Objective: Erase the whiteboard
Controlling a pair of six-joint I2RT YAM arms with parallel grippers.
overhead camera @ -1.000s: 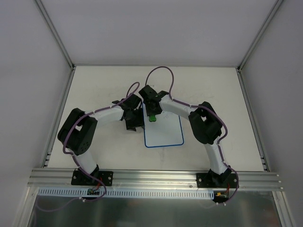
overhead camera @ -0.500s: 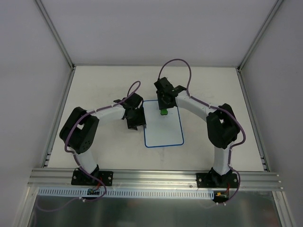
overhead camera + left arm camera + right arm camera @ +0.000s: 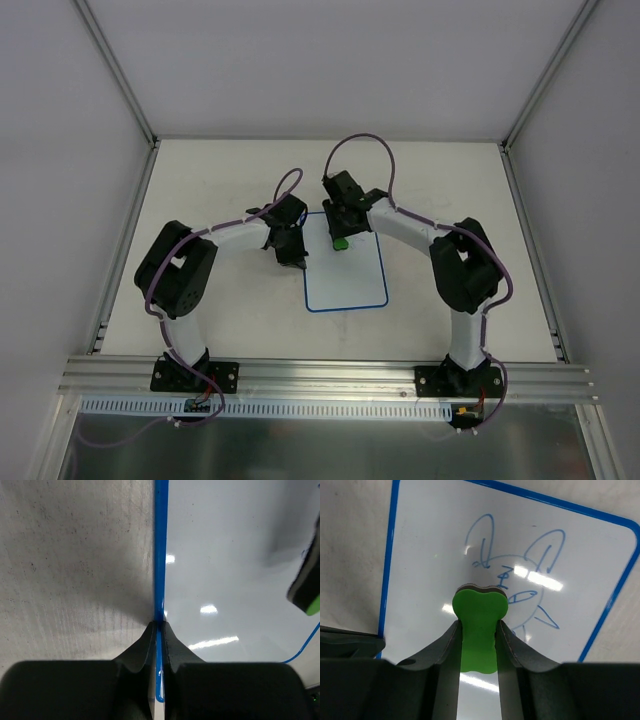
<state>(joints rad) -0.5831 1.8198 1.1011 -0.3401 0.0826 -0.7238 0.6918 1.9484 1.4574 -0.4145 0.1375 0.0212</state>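
The whiteboard (image 3: 346,282) lies flat mid-table, white with a thin blue rim (image 3: 161,540). A blue rabbit-like drawing (image 3: 520,575) covers its far part. My left gripper (image 3: 298,260) is at the board's left edge, its jaws shut on the blue rim (image 3: 160,626). My right gripper (image 3: 340,238) hovers over the board's far end, shut on a green bone-shaped block (image 3: 479,614) with a dark underside. The block (image 3: 341,242) sits just beside the drawing and also shows at the right edge of the left wrist view (image 3: 307,592).
The beige tabletop (image 3: 220,180) is bounded by aluminium posts (image 3: 130,230) at left and right and a rail (image 3: 320,375) at the near edge. White walls enclose the back and sides. Purple cables (image 3: 360,150) loop above both wrists.
My left gripper has moved up to the board's left edge and shut on its rim. My right gripper, holding the green block, has shifted mainly to the right across the board.
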